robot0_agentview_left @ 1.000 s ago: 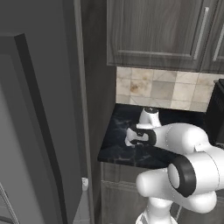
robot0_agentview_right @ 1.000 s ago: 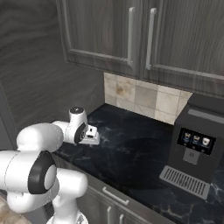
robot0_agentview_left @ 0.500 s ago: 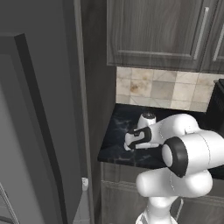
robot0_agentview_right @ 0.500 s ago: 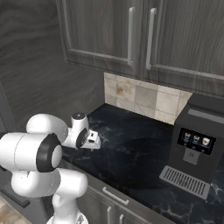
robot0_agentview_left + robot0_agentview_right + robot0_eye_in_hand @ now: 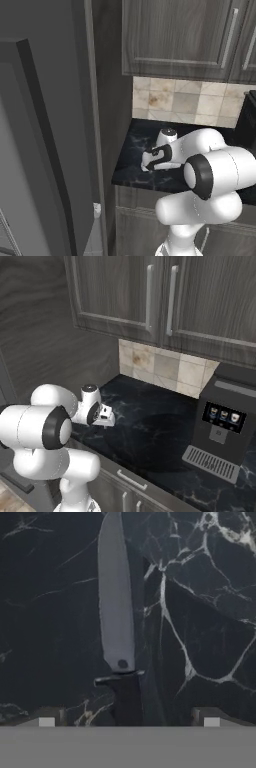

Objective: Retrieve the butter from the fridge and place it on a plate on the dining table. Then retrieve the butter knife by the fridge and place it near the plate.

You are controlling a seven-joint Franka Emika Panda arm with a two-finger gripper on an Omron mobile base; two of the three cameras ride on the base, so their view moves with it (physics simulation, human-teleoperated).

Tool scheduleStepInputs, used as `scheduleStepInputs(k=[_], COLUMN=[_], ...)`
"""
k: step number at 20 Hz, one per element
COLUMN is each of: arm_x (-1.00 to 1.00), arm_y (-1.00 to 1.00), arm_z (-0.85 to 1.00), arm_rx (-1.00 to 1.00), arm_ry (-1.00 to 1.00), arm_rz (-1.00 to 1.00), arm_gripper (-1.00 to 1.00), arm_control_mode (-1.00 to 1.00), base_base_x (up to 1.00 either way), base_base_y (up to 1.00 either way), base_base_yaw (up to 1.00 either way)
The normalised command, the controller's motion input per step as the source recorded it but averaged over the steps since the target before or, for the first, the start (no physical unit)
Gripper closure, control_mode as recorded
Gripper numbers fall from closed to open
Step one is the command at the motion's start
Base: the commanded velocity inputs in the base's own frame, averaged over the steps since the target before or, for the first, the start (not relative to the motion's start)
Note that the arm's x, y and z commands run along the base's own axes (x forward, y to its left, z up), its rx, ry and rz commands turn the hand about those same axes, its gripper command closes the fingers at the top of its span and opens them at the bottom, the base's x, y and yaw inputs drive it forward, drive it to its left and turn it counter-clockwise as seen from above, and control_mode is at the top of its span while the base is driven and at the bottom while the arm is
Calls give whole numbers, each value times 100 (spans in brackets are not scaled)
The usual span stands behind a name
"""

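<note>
Tool (image 5: 128, 719) hangs wide open w/ tips either side of the knife (image 5: 117, 617) handle, flat on the tabletop (image 5: 205, 627), prob. lined up for pickup.

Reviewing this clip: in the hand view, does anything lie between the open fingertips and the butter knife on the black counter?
Nothing does. The gripper stands open over the butter knife, whose dark handle runs between the fingertips; around it, bare veined counter.

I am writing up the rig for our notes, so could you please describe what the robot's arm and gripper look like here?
The arm is glossy white, built of rounded, bulbous links with dark bands at the joints. A small dark-topped cap sits near the wrist. The gripper is a white block with dark details; in the hand view its fingertips show as small dark tips with pale pads. No cables or markings can be made out.
</note>
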Motion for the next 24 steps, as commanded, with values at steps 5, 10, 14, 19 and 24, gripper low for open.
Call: scheduleStepInputs(k=[5,10,14,19,24], arm_x=[0,0,0,2,-21], arm_y=[8,0,7,15,0], arm_z=[-13,-8,-4,0,43], arm_rx=[0,0,0,0,0], arm_ry=[2,0,0,0,0], arm_rz=[0,0,0,0,0], arm_gripper=[100,100,100,100,100], arm_control_mode=[-100,-100,-100,-100,-100], base_base_x=[0,0,0,0,0], base_base_y=[0,0,0,0,0], base_base_yaw=[0,0,0,0,0])
